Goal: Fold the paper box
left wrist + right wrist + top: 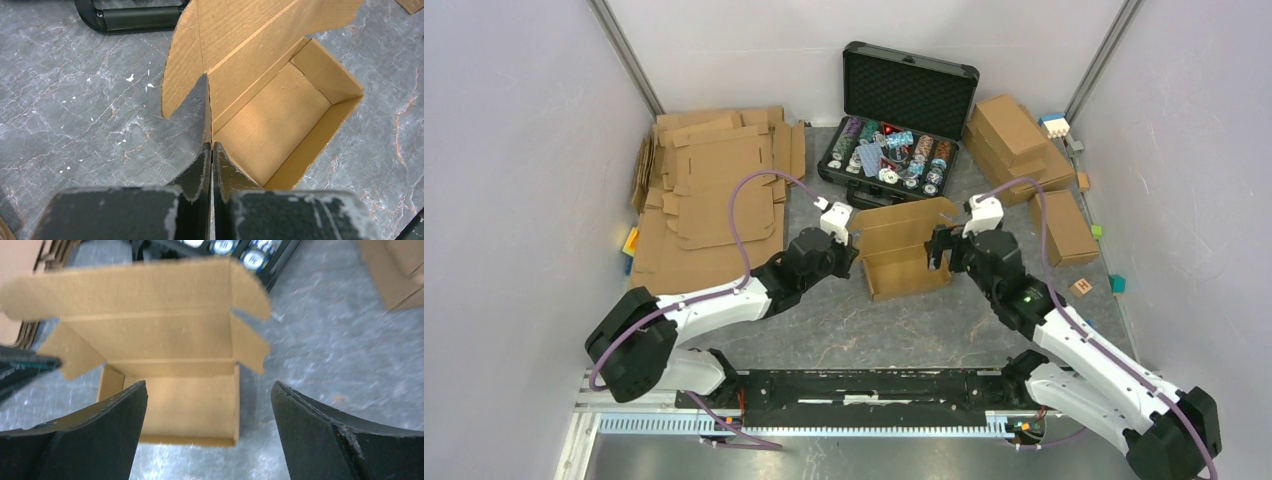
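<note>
Mid-table, the box [909, 255] sits as an open tray, its lid [904, 215] upright along the 12 o'clock edge, toward the black case [904, 110]. The left gripper [852, 243] is pinched shut, apparently on the lid's 9 o'clock side flap. The right gripper [939, 250] hangs wide open and empty at 3 o'clock. The likely best move is to steady that flap and swing the lid toward 6 o'clock, tucking its side flaps inside.
</note>
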Motion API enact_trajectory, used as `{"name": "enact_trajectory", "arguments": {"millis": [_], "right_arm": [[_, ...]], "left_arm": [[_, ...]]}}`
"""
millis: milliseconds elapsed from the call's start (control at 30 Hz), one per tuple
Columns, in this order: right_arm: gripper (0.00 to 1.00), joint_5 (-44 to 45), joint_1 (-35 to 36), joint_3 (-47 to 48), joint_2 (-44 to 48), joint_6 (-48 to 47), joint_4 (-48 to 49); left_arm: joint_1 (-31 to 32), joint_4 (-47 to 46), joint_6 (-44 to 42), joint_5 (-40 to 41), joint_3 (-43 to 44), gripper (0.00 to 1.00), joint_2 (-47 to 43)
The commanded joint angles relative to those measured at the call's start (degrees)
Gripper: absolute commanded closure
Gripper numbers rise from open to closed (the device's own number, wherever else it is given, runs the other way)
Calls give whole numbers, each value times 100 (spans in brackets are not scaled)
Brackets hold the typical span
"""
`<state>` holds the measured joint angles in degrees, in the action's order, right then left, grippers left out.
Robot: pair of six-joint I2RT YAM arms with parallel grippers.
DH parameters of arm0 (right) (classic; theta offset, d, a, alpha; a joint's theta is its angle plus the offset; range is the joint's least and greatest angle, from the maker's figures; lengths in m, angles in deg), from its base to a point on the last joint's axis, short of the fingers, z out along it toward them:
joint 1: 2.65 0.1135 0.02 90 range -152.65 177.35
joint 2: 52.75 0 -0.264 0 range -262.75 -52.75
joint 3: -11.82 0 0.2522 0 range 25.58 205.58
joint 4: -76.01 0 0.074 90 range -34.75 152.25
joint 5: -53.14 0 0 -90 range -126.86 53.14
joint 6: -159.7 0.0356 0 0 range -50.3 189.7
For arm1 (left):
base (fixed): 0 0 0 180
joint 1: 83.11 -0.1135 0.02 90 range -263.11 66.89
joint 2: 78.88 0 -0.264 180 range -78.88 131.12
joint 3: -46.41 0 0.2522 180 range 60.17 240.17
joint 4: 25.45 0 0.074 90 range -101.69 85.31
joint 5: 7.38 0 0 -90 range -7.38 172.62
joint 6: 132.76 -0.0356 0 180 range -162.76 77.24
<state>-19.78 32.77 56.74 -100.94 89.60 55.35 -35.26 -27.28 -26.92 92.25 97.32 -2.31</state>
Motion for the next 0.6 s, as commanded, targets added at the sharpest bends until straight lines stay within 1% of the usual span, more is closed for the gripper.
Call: {"name": "enact_trajectory", "arguments": {"millis": [0,67,133,167,233,300,367,400,467,567], "right_arm": [[2,-610,-557,496,31,-714,271],[2,-1149,-861,576,-19,-987,433],[2,-1669,-1018,731,-233,-1440,443],[2,-1690,-1033,813,-365,-1617,408],[3,-1695,-1114,1095,-821,-1682,127],[9,-2005,-1285,1378,-1193,-1704,-133],[12,-2581,-1465,1319,-1290,-1734,57],[12,-2701,-1513,1262,-1290,-1731,164],[11,-2619,-1554,1239,-1320,-1756,260],[8,-2430,-1609,1359,-1457,-1807,121]], "left_arm": [[-22,-391,-435,-155,-64,97,-106],[-22,-429,-474,-29,-154,95,-161],[-22,-528,-532,80,-251,95,-197],[-22,-535,-537,116,-272,95,-216],[-22,-565,-538,90,-290,95,-253],[-22,-557,-538,64,-279,95,-236],[-22,-552,-553,68,-272,95,-213],[-22,-546,-563,74,-263,95,-204],[-22,-546,-573,66,-255,95,-202],[-22,-538,-573,75,-256,95,-187]]}}
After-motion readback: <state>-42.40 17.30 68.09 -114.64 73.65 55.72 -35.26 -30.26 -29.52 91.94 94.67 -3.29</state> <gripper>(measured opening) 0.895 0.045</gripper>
